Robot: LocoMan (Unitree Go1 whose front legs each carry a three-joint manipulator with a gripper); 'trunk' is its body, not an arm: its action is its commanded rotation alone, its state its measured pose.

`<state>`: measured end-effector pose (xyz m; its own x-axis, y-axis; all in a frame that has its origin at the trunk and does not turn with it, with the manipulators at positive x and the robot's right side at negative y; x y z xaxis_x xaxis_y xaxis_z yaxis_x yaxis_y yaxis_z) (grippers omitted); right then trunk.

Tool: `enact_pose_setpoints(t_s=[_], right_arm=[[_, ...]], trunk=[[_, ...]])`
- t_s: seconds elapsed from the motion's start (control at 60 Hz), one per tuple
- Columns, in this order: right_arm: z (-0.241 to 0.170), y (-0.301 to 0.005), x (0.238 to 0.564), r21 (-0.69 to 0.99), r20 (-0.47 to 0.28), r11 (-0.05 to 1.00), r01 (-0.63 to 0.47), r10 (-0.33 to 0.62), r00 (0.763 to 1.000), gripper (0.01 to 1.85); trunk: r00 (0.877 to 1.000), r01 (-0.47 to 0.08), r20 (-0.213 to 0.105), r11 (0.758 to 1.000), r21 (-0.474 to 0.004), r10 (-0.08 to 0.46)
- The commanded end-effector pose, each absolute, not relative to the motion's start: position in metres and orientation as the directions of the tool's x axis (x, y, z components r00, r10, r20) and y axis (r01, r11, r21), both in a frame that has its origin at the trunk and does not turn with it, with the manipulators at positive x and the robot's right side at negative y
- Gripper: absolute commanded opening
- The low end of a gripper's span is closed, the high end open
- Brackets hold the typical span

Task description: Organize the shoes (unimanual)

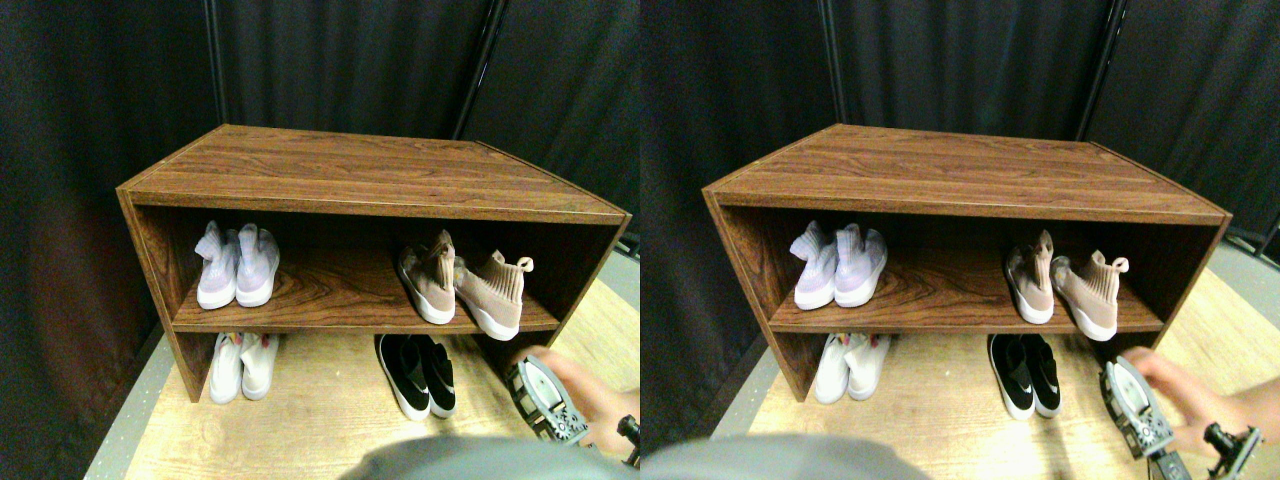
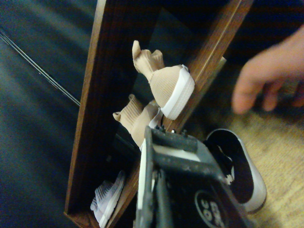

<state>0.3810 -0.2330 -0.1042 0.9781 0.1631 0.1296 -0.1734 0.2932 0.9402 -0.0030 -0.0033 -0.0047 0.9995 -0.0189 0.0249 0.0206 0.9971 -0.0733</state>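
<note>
On the middle shelf of the wooden rack (image 1: pixel 370 190), in the stereo pair view, a lavender pair (image 1: pixel 237 265) stood at the left and a pinkish-beige pair (image 1: pixel 465 285) at the right, its outer shoe angled outward with its toe at the shelf's front edge. On the floor (image 1: pixel 330 430) beneath, a white pair (image 1: pixel 243 367) sat at the left and a black pair (image 1: pixel 417 375) right of the middle. The right gripper (image 1: pixel 545 402) hung low at the lower right (whether its jaws were apart or together I could not tell), with a person's blurred hand (image 1: pixel 585 385) just behind it.

In the wrist view, the dark jaw frame (image 2: pixel 183 190) filled the lower part, the beige shoes (image 2: pixel 159 102) on their shelf beyond it, one black shoe (image 2: pixel 242 168) on the floor beside it, a lavender shoe (image 2: pixel 108 202) farther off, and the hand (image 2: pixel 270 71) blurred above the floor.
</note>
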Motion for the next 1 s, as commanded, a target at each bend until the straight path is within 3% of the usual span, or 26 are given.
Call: enact_pose_setpoints(t_s=[0.017, 1.0], right_arm=[[-0.097, -0.232, 0.382, 0.93, 0.168, 0.297, -0.215, 0.176, 0.97, 0.06], [-0.086, -0.229, 0.379, 0.919, 0.188, 0.315, -0.239, 0.184, 0.965, 0.06]], trunk=[[1.0, 0.015, 0.007, 0.996, -0.088, -0.015], [0.999, 0.033, 0.021, 0.996, -0.082, -0.031]])
